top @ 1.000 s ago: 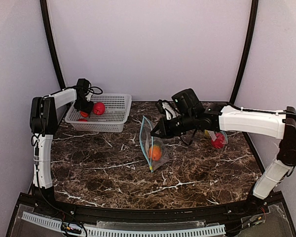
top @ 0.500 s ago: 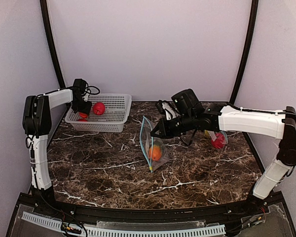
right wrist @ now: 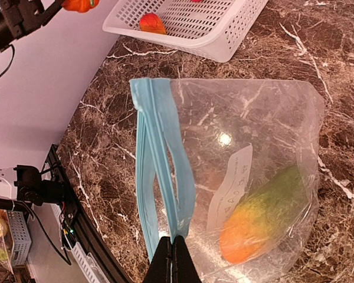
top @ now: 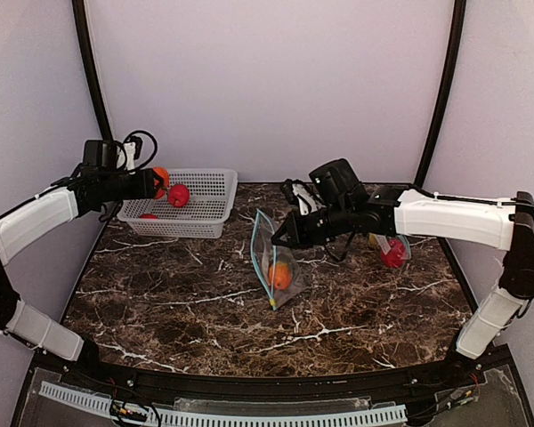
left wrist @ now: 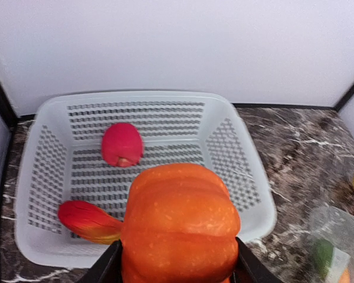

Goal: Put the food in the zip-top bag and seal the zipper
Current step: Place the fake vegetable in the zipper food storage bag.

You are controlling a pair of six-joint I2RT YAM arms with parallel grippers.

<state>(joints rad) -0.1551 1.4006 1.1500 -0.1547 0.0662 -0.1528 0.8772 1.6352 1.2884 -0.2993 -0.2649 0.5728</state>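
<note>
Up in the upper left of the overhead view, the left gripper [top: 157, 182] is about half open around an orange pumpkin [top: 161, 175], gripping it by its sides and holding it in the air by the left end of the white basket [top: 215, 210], clear of the rim. A round red fruit [left wrist: 122, 144] and a long red-orange fruit [left wrist: 85, 221] lie on the basket floor, apart from each other.

Mid-frame, the right gripper [right wrist: 173, 259] is pinched tight on the blue zipper strip [right wrist: 165, 171] of the clear bag [right wrist: 253, 130], propping its mouth open toward the left. An orange-green fruit [right wrist: 264, 215] sits inside. A stretch of bare marble table [top: 187, 302] separates the basket's edge from the bag.
</note>
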